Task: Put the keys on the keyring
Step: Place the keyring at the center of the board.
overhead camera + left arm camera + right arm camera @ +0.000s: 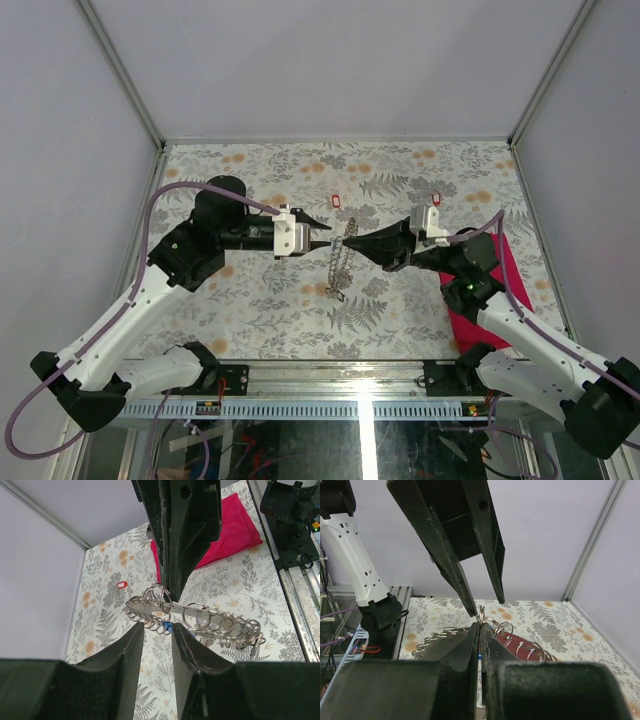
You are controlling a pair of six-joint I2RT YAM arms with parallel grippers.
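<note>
Your right pincer [347, 243] is clamped shut on the keyring [340, 268], which dangles from it over the middle of the table [250, 300]. Your left pincer [326, 243] sits right beside it, jaws partly apart, with a blue key [166, 626] just beyond its tips. A red key [335, 200] lies further back

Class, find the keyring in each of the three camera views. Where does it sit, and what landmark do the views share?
Top view: keyring at centre, a strip running up-down.
Left wrist: centre, stretched sideways.
Right wrist: lower centre, at the right tool's tip.
Shared landmark: flowered table cover, in all three.
</note>
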